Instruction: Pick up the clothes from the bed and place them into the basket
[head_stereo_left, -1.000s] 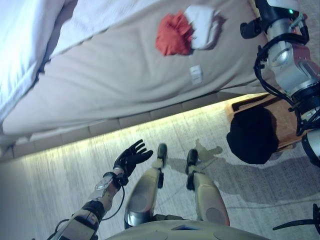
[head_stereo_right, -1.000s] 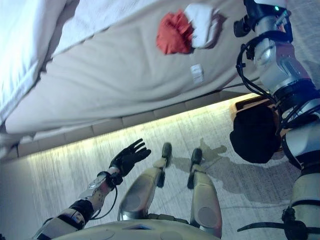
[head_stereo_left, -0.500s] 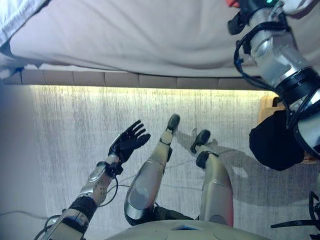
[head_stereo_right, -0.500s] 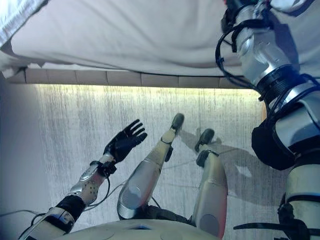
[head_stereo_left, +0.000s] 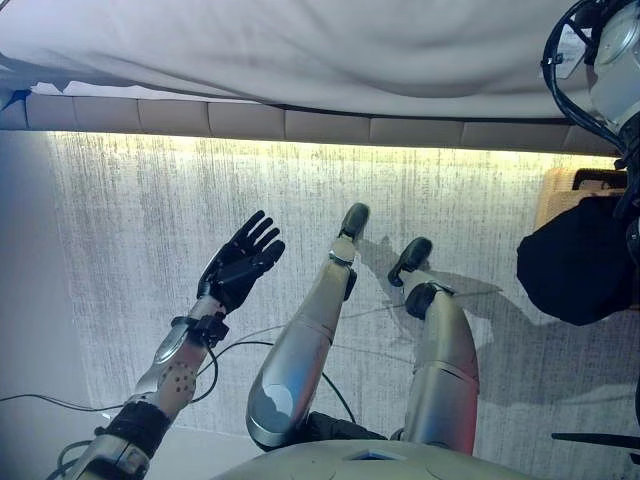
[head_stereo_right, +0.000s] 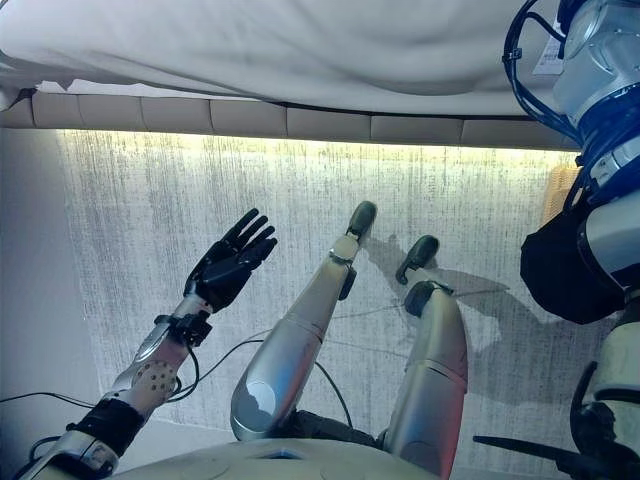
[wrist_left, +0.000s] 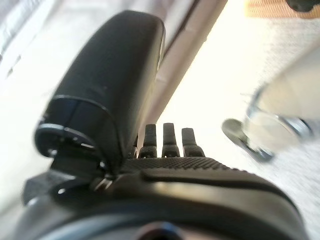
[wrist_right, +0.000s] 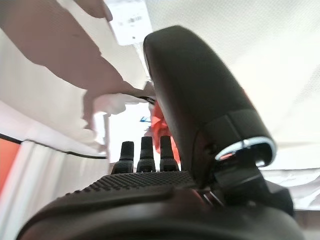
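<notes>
A red cloth (wrist_right: 156, 114) lies on the beige bed sheet (wrist_right: 260, 45) just past my right hand's fingers, with a white cloth (wrist_right: 102, 112) beside it. My right hand (wrist_right: 150, 192) is open, its fingers straight, above the sheet and apart from the clothes. My right arm (head_stereo_left: 610, 60) reaches up over the bed at the top right of the eye views. My left hand (head_stereo_left: 240, 265) is open and empty above the floor, left of the bed's foot. The wicker basket (head_stereo_left: 560, 190) stands on the floor at the right with a black cloth (head_stereo_left: 575, 265) in it.
The bed's edge (head_stereo_left: 300, 125) runs across the top of the eye views with a lit strip beneath it. Pale carpet (head_stereo_left: 130, 220) spreads below. A white label (wrist_right: 127, 17) lies on the sheet.
The camera has tilted down, so the clothes on the bed have passed out of the eye views. My right arm has reached further over the bed. My left hand has stayed open.
</notes>
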